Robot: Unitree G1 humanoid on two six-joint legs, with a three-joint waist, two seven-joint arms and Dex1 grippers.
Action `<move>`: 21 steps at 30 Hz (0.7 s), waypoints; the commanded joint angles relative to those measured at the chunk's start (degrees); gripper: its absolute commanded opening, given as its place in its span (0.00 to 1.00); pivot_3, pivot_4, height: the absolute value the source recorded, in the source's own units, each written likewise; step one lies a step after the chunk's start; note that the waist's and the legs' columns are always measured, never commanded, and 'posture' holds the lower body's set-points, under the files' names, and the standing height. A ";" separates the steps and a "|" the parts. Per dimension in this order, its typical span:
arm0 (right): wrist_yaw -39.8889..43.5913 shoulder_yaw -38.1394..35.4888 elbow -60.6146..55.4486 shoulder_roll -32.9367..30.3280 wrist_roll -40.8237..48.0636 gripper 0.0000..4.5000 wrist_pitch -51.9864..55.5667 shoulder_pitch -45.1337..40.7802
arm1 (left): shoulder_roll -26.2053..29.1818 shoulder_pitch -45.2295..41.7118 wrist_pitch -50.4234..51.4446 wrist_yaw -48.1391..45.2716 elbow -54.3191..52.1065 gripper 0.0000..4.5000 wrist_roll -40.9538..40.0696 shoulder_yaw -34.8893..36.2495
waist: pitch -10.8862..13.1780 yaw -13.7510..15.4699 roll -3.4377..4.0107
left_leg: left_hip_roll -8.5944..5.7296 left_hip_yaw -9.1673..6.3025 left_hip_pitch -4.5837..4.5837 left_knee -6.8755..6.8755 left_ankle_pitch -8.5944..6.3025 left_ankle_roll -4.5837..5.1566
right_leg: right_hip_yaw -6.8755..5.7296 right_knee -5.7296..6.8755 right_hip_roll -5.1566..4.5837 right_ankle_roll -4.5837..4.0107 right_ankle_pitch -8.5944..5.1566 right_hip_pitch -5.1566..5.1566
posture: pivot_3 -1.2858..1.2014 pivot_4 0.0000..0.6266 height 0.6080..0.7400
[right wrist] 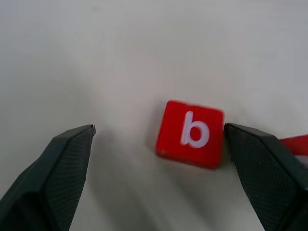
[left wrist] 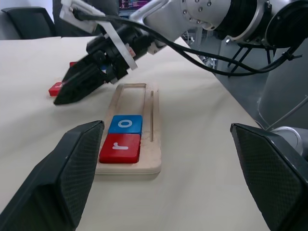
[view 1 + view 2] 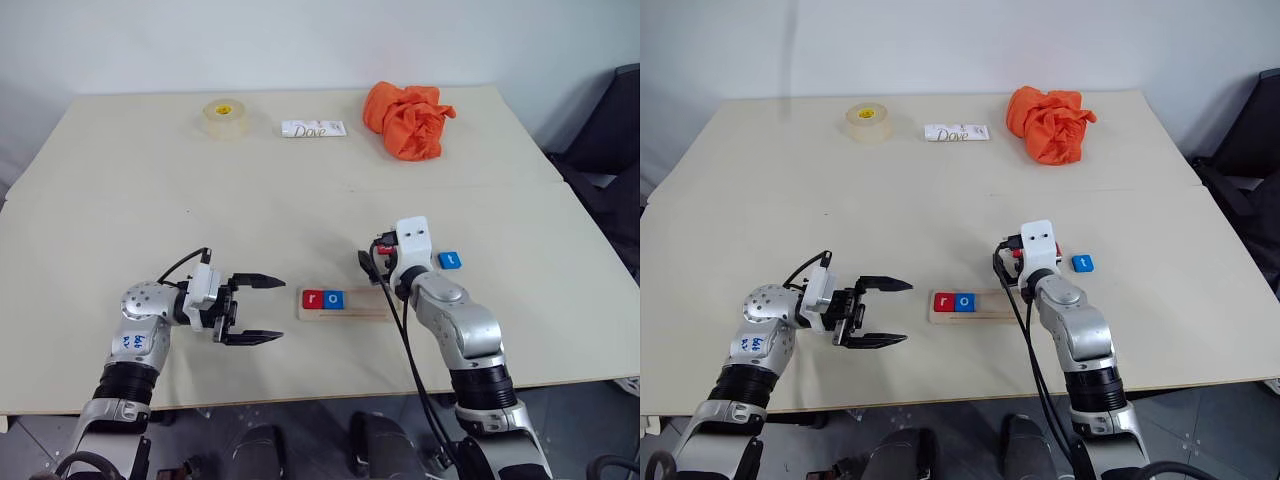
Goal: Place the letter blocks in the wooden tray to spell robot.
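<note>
With my right gripper (image 1: 159, 144) spread wide around the red b block (image 1: 191, 133), one finger (image 1: 262, 168) sits almost against the tile's edge while the other stands well clear; I judge that an off-centre closure could skid or rotate the tile, or catch the second red tile (image 1: 296, 143) at its 3 o'clock. The wooden tray (image 3: 355, 312) lies at 7 o'clock of this gripper, holding a red r (image 3: 312, 298) and a blue o (image 3: 334, 298) at its left end; three slots are vacant. The blue t (image 3: 450, 260) rests at 3 o'clock. My left gripper (image 3: 262, 310) is released, holding nothing, at the tray's 9 o'clock. Legible at 12 o'clock: "Dove" on the white bar (image 3: 313, 129).
</note>
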 commanded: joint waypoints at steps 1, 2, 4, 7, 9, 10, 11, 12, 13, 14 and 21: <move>-1.19 -0.45 -0.82 0.56 -0.98 1.00 0.59 -2.01 | 0.44 0.51 0.14 -1.20 -2.07 0.99 -1.14 1.18 | 0.00 0.00 0.00 | 0.00 0.00 0.00 0.00 0.00 0.00 | 0.00 0.01 0.00 0.00 0.00 0.00 | 0.52 0.24 1.00; -1.39 -0.37 -0.76 0.57 -1.14 1.00 1.22 -2.21 | 0.42 0.47 0.12 -1.16 -1.98 0.99 -1.10 1.21 | 0.00 0.00 0.00 | 0.00 -0.01 0.00 0.00 0.00 0.00 | 0.00 0.00 0.01 0.00 0.00 0.00 | 0.52 0.24 1.00; -1.89 -0.04 -1.07 0.74 -1.59 1.00 2.54 -2.38 | 0.39 0.40 0.04 -1.00 -1.82 0.99 -1.01 1.31 | 0.00 0.01 0.00 | 0.00 -0.01 0.00 -0.03 0.00 0.00 | 0.00 0.00 0.01 -0.01 0.00 -0.01 | 0.52 0.24 1.00; -2.67 0.22 -1.24 1.67 -1.98 1.00 4.21 -2.41 | 0.34 0.33 -0.08 -0.71 -1.67 0.99 -0.88 1.42 | 0.00 0.01 0.00 | 0.00 0.00 -0.01 -0.05 0.00 0.00 | 0.00 -0.01 0.00 -0.01 0.00 -0.02 | 0.52 0.24 1.00; -3.15 0.32 -1.12 2.16 -2.29 1.00 4.70 -2.62 | 0.26 0.17 -0.18 -0.64 -1.45 0.99 -0.79 1.45 | 0.00 -0.04 0.00 | 0.00 0.00 0.00 -0.05 0.00 0.00 | 0.00 -0.03 0.01 -0.01 0.00 -0.01 | 0.52 0.24 1.00; -3.55 0.34 -1.09 2.64 -2.35 1.00 4.85 -2.74 | 0.24 0.14 -0.25 -0.58 -1.34 0.99 -0.75 1.50 | 0.00 -0.04 0.00 | 0.00 0.00 0.00 -0.05 0.00 0.00 | 0.00 -0.03 0.01 -0.01 0.00 -0.02 | 0.52 0.24 1.00; -3.81 0.32 -1.03 2.95 -2.38 1.00 4.96 -2.88 | 0.21 0.06 -0.29 -0.52 -1.23 0.99 -0.71 1.52 | 0.00 -0.07 0.00 | 0.01 0.00 0.00 -0.05 0.00 0.00 | 0.00 -0.03 0.01 -0.01 0.00 -0.02 | 0.52 0.24 1.00; -4.00 0.28 -0.96 3.31 -2.31 1.00 5.03 -2.92 | 0.17 -0.01 -0.39 -0.49 -1.09 0.99 -0.62 1.54 | 0.00 -0.10 0.00 | 0.01 0.00 0.00 -0.05 0.00 0.00 | 0.00 -0.03 0.01 -0.01 0.00 -0.02 | 0.52 0.24 1.00; -4.32 0.13 -0.82 3.63 -2.36 0.96 5.26 -2.91 | 0.10 -0.06 -0.43 -0.46 -1.06 1.00 -0.53 1.56 | 0.00 -0.11 0.00 | 0.01 0.00 0.00 -0.05 0.00 0.00 | 0.00 -0.03 0.01 -0.01 0.00 -0.02 | 0.52 0.24 1.00; -4.68 -0.10 -0.70 3.93 -2.50 0.91 5.34 -2.90 | 0.01 -0.15 -0.44 -0.42 -0.99 1.00 -0.45 1.58 | 0.00 -0.11 0.00 | 0.01 0.00 0.00 -0.05 0.00 0.00 | 0.00 -0.03 0.01 -0.01 0.00 -0.02 | 0.52 0.24 1.00; -4.24 -0.58 -0.46 4.02 -2.89 0.39 4.37 -3.44 | -0.64 -0.58 -0.60 -0.22 -0.63 1.00 -0.08 1.62 | 0.00 -0.05 0.00 | 0.00 0.00 0.00 -0.05 0.00 0.00 | 0.00 -0.03 0.00 -0.01 0.00 -0.01 | 0.52 0.24 1.00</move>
